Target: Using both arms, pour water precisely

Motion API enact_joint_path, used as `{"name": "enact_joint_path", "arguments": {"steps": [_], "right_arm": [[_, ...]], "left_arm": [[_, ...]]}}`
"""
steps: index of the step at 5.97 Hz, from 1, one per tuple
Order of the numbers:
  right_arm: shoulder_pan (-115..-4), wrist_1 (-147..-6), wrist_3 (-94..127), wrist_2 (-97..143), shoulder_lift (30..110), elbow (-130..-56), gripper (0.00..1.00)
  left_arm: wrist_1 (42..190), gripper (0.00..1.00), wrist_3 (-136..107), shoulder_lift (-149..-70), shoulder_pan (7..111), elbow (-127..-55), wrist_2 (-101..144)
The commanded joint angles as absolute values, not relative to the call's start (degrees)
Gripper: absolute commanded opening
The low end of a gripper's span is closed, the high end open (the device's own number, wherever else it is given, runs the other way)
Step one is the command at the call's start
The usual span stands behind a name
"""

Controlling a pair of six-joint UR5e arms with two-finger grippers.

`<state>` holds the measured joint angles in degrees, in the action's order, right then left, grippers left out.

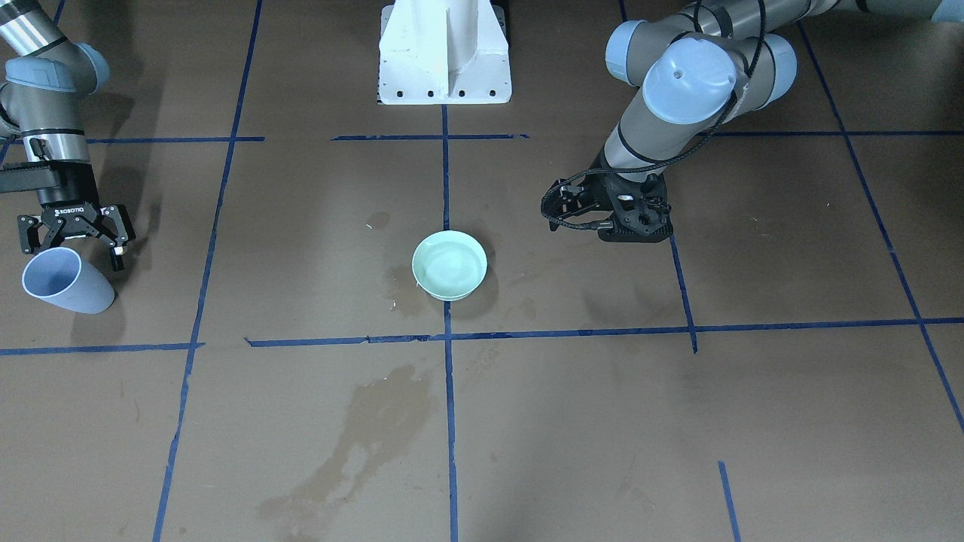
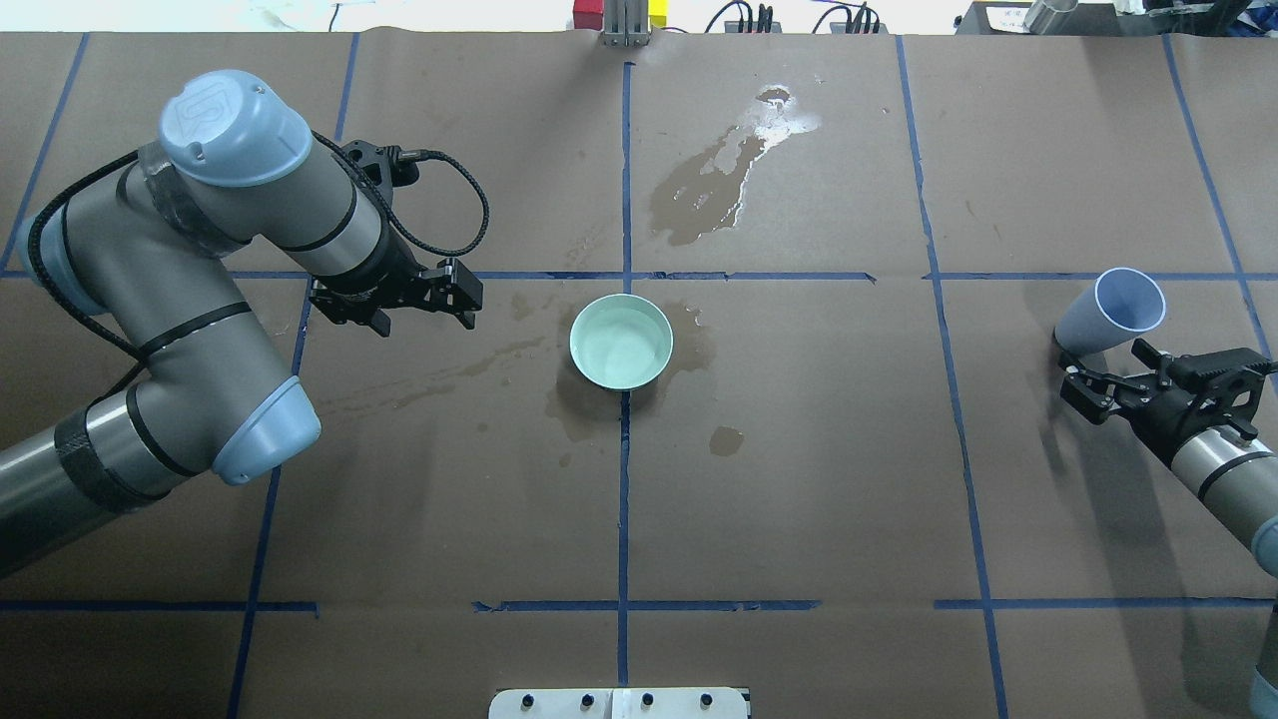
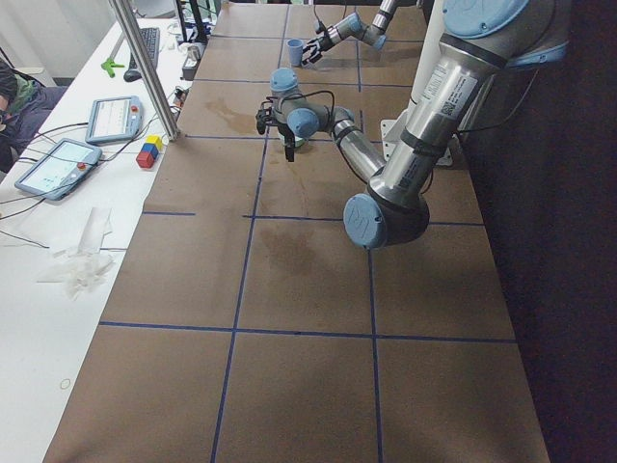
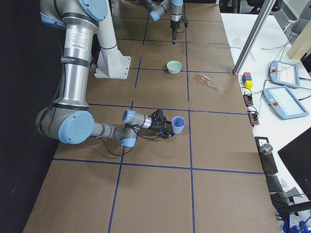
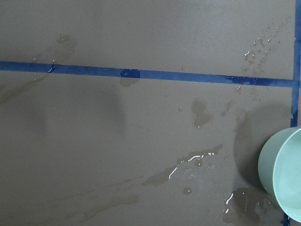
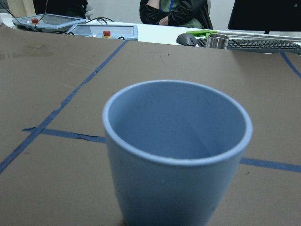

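Water point(image 2: 621, 345) lay pooled in the shallow mint-green round bowl point(image 2: 574, 342) at mid-table, and spills darkened the brown paper cover point(image 2: 799, 479). The right gripper point(image 1: 75, 245) stood with jaws apart just behind the pale blue plastic cup point(image 1: 64, 282), not clamping it. The left gripper point(image 2: 424, 300) hung near the bowl, its jaws wide open. An off-centre grab could tip the cup. The right wrist view showed its inside, seemingly empty.
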<state>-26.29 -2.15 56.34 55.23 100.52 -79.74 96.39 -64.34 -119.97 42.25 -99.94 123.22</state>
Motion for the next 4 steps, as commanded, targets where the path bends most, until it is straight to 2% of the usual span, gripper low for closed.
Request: {"name": "enact_joint_path", "arguments": {"steps": [1,4], "right_arm": [[-27.3,-1.9,54.7,54.0,99.2,-79.5,0.99],[-29.1,-2.0,53.2,53.5,98.0,-79.3,0.99]], "left_arm": [[96.4,1.0,-64.3,-120.0,42.2,-99.8,123.2],[96.5,1.0,-64.3,-120.0,42.2,-99.7,123.1]]}}
